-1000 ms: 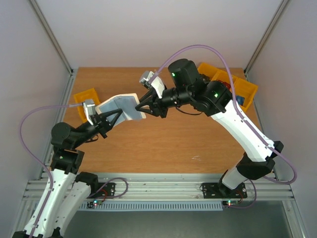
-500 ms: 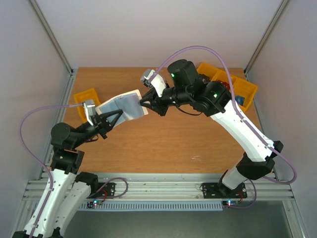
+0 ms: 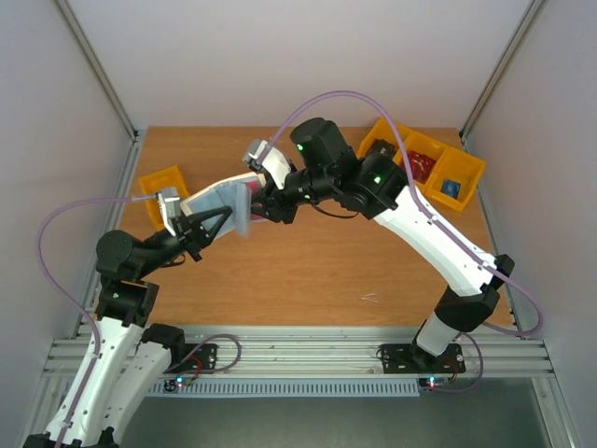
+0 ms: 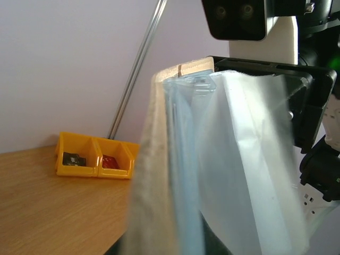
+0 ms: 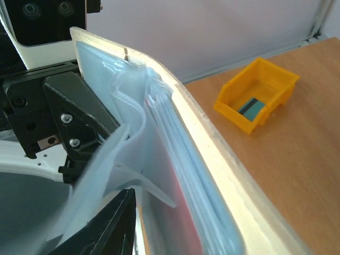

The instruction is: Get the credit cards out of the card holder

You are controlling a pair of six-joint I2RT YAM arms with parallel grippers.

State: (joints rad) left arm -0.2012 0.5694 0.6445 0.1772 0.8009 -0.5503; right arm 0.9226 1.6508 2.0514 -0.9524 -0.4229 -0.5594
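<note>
The card holder (image 3: 216, 198) is held up above the table's left half, its beige outer edge (image 5: 212, 138) and pale blue pockets (image 4: 183, 159) spread open. My left gripper (image 3: 224, 213) is shut on its lower left part; the holder hides those fingers in the left wrist view. My right gripper (image 3: 258, 202) is pushed in at the holder's right edge, jaws apart among the pocket leaves. One black finger (image 5: 106, 228) shows under a translucent flap, the other is hidden. A red credit card (image 5: 183, 212) shows through a pocket, and red also shows on the card (image 3: 249, 189) from above.
A yellow bin (image 3: 160, 187) sits at the table's left edge, and appears as the yellow bin (image 5: 257, 93) holding a teal item. A row of yellow bins (image 3: 438, 168) stands at the back right; these yellow bins (image 4: 95, 156) hold small items. Metal frame posts rise at the corners.
My right arm has swung left and its gripper has pushed into the holder. The holder's free leaf has folded down, and red now shows at its edge. The left arm has stayed put.
</note>
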